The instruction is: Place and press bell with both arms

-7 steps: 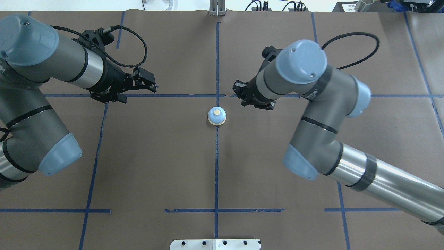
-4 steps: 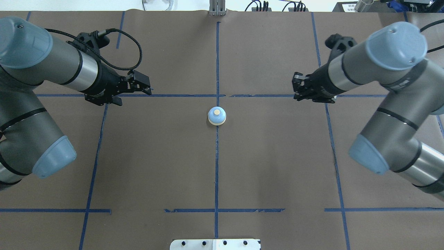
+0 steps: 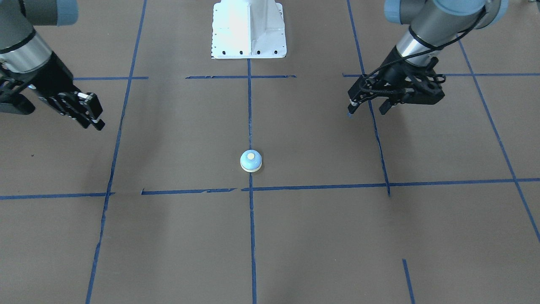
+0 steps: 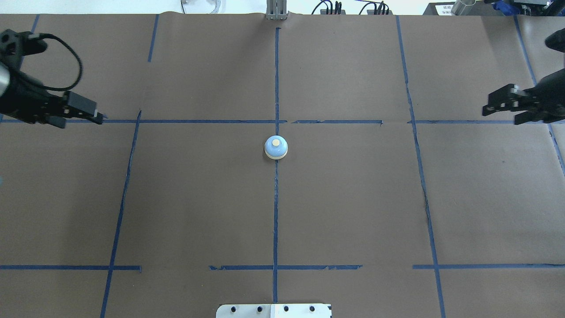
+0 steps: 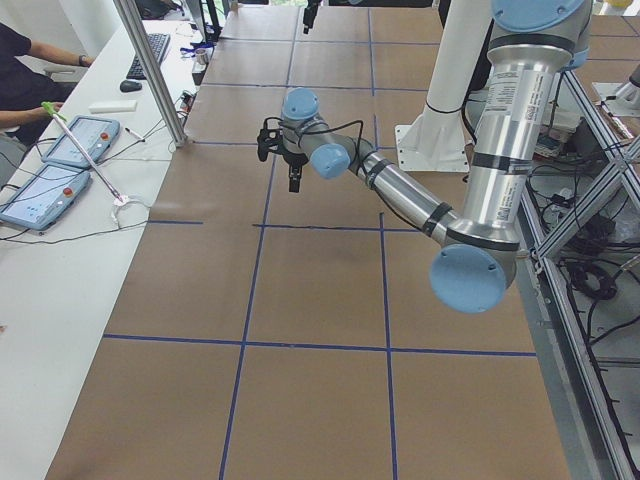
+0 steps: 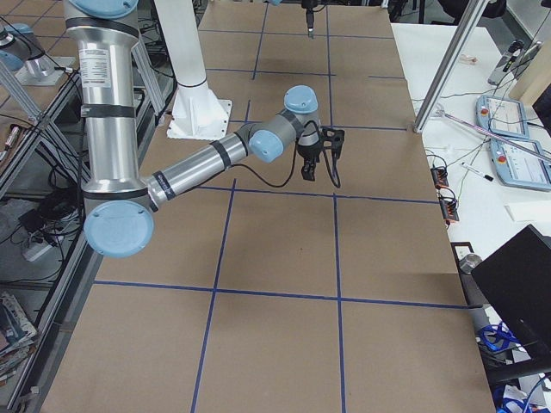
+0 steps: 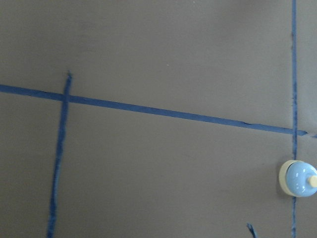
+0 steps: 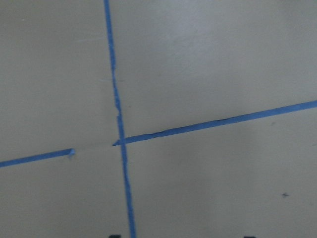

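The light-blue bell (image 4: 276, 147) with its cream button stands upright at the table's middle on the blue centre tape line. It also shows in the front-facing view (image 3: 251, 161) and at the right edge of the left wrist view (image 7: 299, 178). My left gripper (image 4: 98, 116) is far left of the bell, its fingers apart and empty; in the front-facing view it (image 3: 351, 109) is on the right. My right gripper (image 4: 485, 109) is far right of the bell, open and empty; in the front-facing view it (image 3: 95, 114) is on the left.
The brown table cover is marked with a grid of blue tape lines (image 4: 276, 212). The white bolted pedestal (image 3: 249, 29) stands at the robot's side of the table. A bench with tablets (image 5: 60, 150) and a metal post (image 5: 150, 70) lie beyond the table's far edge.
Both arms have drawn outward from the bell: the right gripper from just beside it to the view's far right, the left gripper to the far left. The bell has not moved.
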Motion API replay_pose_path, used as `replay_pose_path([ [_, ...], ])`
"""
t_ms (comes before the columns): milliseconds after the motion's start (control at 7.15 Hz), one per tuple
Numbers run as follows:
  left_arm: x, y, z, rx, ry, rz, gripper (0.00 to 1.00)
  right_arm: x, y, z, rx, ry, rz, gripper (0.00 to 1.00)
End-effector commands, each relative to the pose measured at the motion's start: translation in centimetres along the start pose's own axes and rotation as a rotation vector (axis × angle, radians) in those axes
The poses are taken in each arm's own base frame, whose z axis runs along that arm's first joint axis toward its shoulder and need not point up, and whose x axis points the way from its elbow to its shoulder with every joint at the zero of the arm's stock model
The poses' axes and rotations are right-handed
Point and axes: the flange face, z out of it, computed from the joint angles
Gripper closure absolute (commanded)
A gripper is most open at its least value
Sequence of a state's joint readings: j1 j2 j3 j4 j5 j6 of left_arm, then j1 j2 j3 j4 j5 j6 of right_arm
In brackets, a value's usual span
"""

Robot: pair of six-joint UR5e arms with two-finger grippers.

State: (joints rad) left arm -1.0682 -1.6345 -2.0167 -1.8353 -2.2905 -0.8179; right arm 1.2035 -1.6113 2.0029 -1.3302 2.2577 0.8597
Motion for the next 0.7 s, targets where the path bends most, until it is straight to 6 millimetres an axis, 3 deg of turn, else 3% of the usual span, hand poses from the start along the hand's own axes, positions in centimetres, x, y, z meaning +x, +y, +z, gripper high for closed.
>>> replay_pose_path([
  [0,-11.6,2.6,-2.4,-0.02,-0.096,0.267,0.0,14.5,-1.3,-4.9,-0.002,-0.059,-0.07,0.0],
  [140,-17.4,2.3,-4.9,-0.007,-0.147,0.308,0.0,19.2,-0.8,-5.4,0.011,-0.045,-0.11,0.0],
  [280,-22.0,2.2,-6.4,-0.026,-0.187,0.353,0.0,22.7,-0.5,-5.1,0.009,-0.021,-0.185,0.0],
  [420,-25.9,2.6,-7.9,-0.042,-0.212,0.367,0.0,25.2,-0.5,-4.8,-0.006,-0.004,-0.223,0.0],
  [559,-28.4,5.4,-9.7,-0.073,-0.227,0.302,0.0,26.3,-0.1,-4.6,-0.022,0.018,-0.254,0.0],
])
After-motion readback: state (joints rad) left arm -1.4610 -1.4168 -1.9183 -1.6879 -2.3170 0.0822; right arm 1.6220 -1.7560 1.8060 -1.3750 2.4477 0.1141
